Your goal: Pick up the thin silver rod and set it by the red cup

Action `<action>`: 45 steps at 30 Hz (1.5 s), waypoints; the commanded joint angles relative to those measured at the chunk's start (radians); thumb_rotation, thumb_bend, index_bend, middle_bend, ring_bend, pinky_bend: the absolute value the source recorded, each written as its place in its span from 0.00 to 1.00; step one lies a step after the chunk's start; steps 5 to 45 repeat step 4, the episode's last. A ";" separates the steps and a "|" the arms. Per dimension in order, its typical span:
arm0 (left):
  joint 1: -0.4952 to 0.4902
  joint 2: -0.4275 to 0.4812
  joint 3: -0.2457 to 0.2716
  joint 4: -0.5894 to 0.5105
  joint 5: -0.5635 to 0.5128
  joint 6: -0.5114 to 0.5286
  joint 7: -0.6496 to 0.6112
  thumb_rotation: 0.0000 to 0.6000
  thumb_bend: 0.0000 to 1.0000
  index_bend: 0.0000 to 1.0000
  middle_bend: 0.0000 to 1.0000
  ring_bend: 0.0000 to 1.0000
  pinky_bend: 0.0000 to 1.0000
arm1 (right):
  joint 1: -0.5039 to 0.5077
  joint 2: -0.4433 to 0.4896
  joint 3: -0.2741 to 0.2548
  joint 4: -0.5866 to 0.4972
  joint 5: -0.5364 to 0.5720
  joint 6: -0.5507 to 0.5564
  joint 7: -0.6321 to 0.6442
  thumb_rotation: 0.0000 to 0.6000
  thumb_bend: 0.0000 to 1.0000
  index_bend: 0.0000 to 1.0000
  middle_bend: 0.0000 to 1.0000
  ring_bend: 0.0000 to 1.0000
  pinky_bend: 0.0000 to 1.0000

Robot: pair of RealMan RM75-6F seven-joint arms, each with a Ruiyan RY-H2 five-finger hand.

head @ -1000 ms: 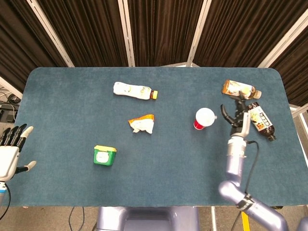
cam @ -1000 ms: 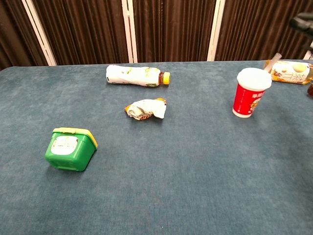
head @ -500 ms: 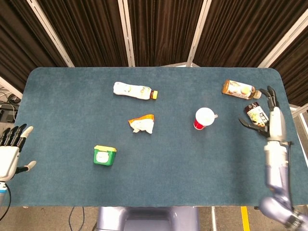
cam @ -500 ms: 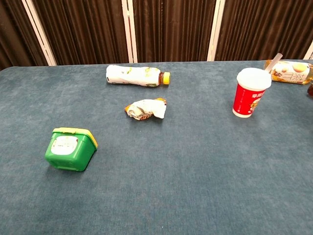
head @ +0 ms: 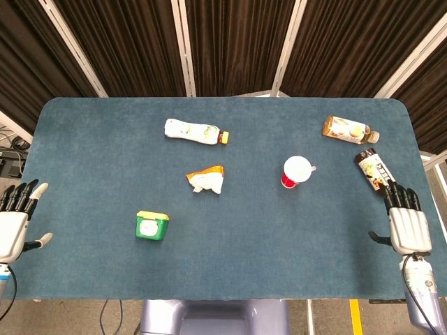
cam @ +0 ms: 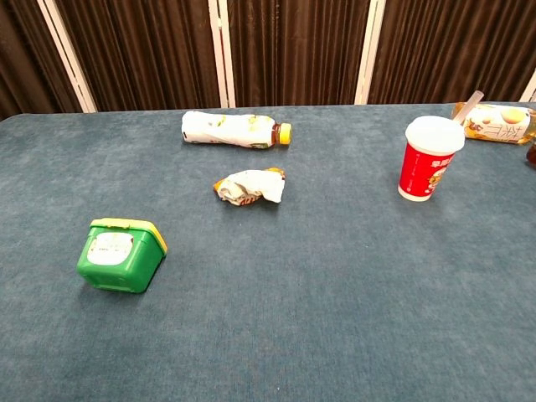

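Head view: a blue-grey felt-covered worktop (head: 230, 258) with rounded corners stands before dark brown pleated curtains (head: 230, 42) crossed by pale slanted frame bars. The left hand (head: 15, 225) hangs off the worktop's left edge, fingers straight and apart, holding nothing. The right hand (head: 406, 225) sits at the right edge, fingers spread, likewise empty, its fingertips near a dark-labelled bottle (head: 376, 172) lying on its side. A red paper cup with a white lid (head: 296, 172) stands upright right of centre. The drinking straw shows only as a short pale sliver just beside the cup's right rim. An amber bottle with an orange label (head: 346, 130) lies toward the far right corner. A white-wrapped bottle with an orange cap (head: 196, 131), a crumpled orange-and-white wrapper (head: 206, 179) and a green square tub with a yellow rim (head: 151, 225) lie on the left half.

Chest view: neither hand appears. The straw (cam: 470, 104) slants up behind the cup (cam: 429, 161), whether touching it cannot be told. The tub (cam: 121, 254) sits nearest, the wrapper (cam: 249, 186) mid-surface, the capped bottle (cam: 236, 130) beyond.
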 commanded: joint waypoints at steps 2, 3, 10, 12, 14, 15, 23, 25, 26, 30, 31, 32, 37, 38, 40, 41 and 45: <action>-0.001 0.001 0.001 0.003 0.003 -0.002 -0.006 1.00 0.05 0.00 0.00 0.00 0.00 | -0.001 -0.015 -0.011 0.002 -0.018 0.035 -0.015 1.00 0.00 0.00 0.00 0.00 0.00; -0.002 0.001 0.001 0.004 0.003 -0.002 -0.007 1.00 0.05 0.00 0.00 0.00 0.00 | -0.001 -0.016 -0.012 0.003 -0.022 0.039 -0.010 1.00 0.00 0.00 0.00 0.00 0.00; -0.003 0.002 0.001 0.004 0.004 -0.003 -0.008 1.00 0.05 0.00 0.00 0.00 0.00 | -0.001 -0.018 -0.014 0.006 -0.025 0.041 -0.004 1.00 0.00 0.00 0.00 0.00 0.00; -0.003 0.002 0.001 0.004 0.004 -0.003 -0.008 1.00 0.05 0.00 0.00 0.00 0.00 | -0.001 -0.018 -0.014 0.006 -0.025 0.041 -0.004 1.00 0.00 0.00 0.00 0.00 0.00; -0.003 0.002 0.001 0.004 0.004 -0.003 -0.008 1.00 0.05 0.00 0.00 0.00 0.00 | -0.001 -0.018 -0.014 0.006 -0.025 0.041 -0.004 1.00 0.00 0.00 0.00 0.00 0.00; -0.003 0.002 0.001 0.004 0.004 -0.003 -0.008 1.00 0.05 0.00 0.00 0.00 0.00 | -0.001 -0.018 -0.014 0.006 -0.025 0.041 -0.004 1.00 0.00 0.00 0.00 0.00 0.00; -0.003 0.002 0.001 0.004 0.004 -0.003 -0.008 1.00 0.05 0.00 0.00 0.00 0.00 | -0.001 -0.018 -0.014 0.006 -0.025 0.041 -0.004 1.00 0.00 0.00 0.00 0.00 0.00; -0.003 0.002 0.001 0.004 0.004 -0.003 -0.008 1.00 0.05 0.00 0.00 0.00 0.00 | -0.001 -0.018 -0.014 0.006 -0.025 0.041 -0.004 1.00 0.00 0.00 0.00 0.00 0.00; -0.003 0.002 0.001 0.004 0.004 -0.003 -0.008 1.00 0.05 0.00 0.00 0.00 0.00 | -0.001 -0.018 -0.014 0.006 -0.025 0.041 -0.004 1.00 0.00 0.00 0.00 0.00 0.00; -0.003 0.002 0.001 0.004 0.004 -0.003 -0.008 1.00 0.05 0.00 0.00 0.00 0.00 | -0.001 -0.018 -0.014 0.006 -0.025 0.041 -0.004 1.00 0.00 0.00 0.00 0.00 0.00; -0.003 0.002 0.001 0.004 0.004 -0.003 -0.008 1.00 0.05 0.00 0.00 0.00 0.00 | -0.001 -0.018 -0.014 0.006 -0.025 0.041 -0.004 1.00 0.00 0.00 0.00 0.00 0.00; -0.003 0.002 0.001 0.004 0.004 -0.003 -0.008 1.00 0.05 0.00 0.00 0.00 0.00 | -0.001 -0.018 -0.014 0.006 -0.025 0.041 -0.004 1.00 0.00 0.00 0.00 0.00 0.00; -0.003 0.002 0.001 0.004 0.004 -0.003 -0.008 1.00 0.05 0.00 0.00 0.00 0.00 | -0.001 -0.018 -0.014 0.006 -0.025 0.041 -0.004 1.00 0.00 0.00 0.00 0.00 0.00; -0.003 0.002 0.001 0.004 0.004 -0.003 -0.008 1.00 0.05 0.00 0.00 0.00 0.00 | -0.001 -0.018 -0.014 0.006 -0.025 0.041 -0.004 1.00 0.00 0.00 0.00 0.00 0.00; -0.003 0.002 0.001 0.004 0.004 -0.003 -0.008 1.00 0.05 0.00 0.00 0.00 0.00 | -0.001 -0.018 -0.014 0.006 -0.025 0.041 -0.004 1.00 0.00 0.00 0.00 0.00 0.00; -0.003 0.002 0.001 0.004 0.004 -0.003 -0.008 1.00 0.05 0.00 0.00 0.00 0.00 | -0.001 -0.018 -0.014 0.006 -0.025 0.041 -0.004 1.00 0.00 0.00 0.00 0.00 0.00; -0.003 0.002 0.001 0.004 0.004 -0.003 -0.008 1.00 0.05 0.00 0.00 0.00 0.00 | -0.001 -0.018 -0.014 0.006 -0.025 0.041 -0.004 1.00 0.00 0.00 0.00 0.00 0.00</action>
